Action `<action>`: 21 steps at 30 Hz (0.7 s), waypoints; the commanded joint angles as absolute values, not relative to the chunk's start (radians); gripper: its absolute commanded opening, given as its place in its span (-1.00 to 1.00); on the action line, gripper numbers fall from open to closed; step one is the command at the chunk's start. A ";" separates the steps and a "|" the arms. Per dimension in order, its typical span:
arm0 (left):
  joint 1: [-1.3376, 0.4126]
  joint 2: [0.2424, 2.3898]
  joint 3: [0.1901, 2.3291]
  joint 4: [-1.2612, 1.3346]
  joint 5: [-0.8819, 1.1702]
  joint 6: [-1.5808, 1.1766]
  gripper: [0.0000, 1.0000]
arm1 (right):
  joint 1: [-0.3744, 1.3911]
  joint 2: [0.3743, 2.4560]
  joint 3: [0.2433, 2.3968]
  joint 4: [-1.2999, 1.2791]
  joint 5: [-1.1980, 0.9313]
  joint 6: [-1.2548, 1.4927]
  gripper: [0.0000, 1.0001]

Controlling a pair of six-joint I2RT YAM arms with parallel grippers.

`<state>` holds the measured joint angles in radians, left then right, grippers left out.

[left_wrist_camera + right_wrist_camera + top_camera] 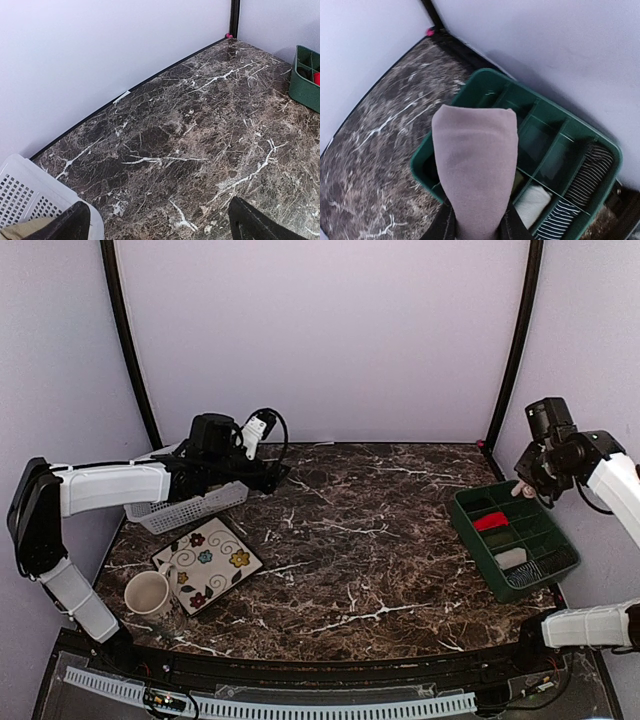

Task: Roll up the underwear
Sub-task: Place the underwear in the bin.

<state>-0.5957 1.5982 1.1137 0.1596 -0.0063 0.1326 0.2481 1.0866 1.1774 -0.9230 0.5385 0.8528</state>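
Note:
My right gripper (475, 226) is shut on the dusty pink underwear (475, 160), a rolled bundle that stands up between the black fingers (440, 227). It hangs above the far end of the green tray (560, 112). From the top view the right gripper (530, 486) hovers over the tray's far end (470, 530), with a bit of pink cloth (521, 490) showing. The left gripper (160, 222) is open over bare marble, nothing between its fingers. An olive-khaki underwear (20, 231) peeks from the white basket (25, 195) at the lower left.
The tray's compartments hold a red roll (490, 521), a grey-white roll (532, 202) and striped rolls (592, 167). The white basket (190, 510) lies under the left arm (110, 485). A flowered plate (207, 563) and a mug (148, 593) sit front left.

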 commanded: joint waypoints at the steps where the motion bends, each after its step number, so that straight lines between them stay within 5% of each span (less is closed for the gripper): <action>1: -0.595 1.604 1.127 0.183 -0.034 0.106 0.98 | 0.111 1.058 1.160 -1.111 0.573 1.013 -1.00; 8: -0.595 1.646 1.153 0.174 -0.066 0.100 0.98 | -0.108 1.133 1.038 -1.156 0.576 1.034 -1.00; 21: -0.595 1.707 1.212 0.127 -0.091 0.104 0.98 | -0.169 1.345 0.975 -0.965 0.652 0.909 -1.00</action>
